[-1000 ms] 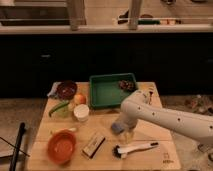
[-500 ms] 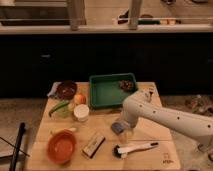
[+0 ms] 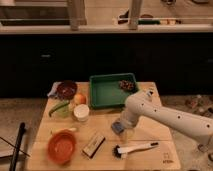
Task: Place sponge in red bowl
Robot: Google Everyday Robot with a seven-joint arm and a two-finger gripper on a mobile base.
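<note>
Sponge (image 3: 118,127): soft blue-grey block at hand (image 3: 123,131); red bowl (image 3: 61,148) round, well apart.

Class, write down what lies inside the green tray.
One dark brownish object lies in the green tray's far right corner; nothing else shows inside. The arm covers its near right corner. The gripper is outside it, at the sponge.

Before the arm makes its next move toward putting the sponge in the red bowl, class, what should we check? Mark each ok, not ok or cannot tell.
1. Hand at the sponge, middle of the table: ok.
2. Sponge securely held: cannot tell.
3. Red bowl upright, nothing seen inside, front left: ok.
4. Straight low path to bowl: not ok, tan block lies between.
5. Clearance from brush close in front of hand: cannot tell.
6. Sponge in bowl: not ok, not yet.
</note>
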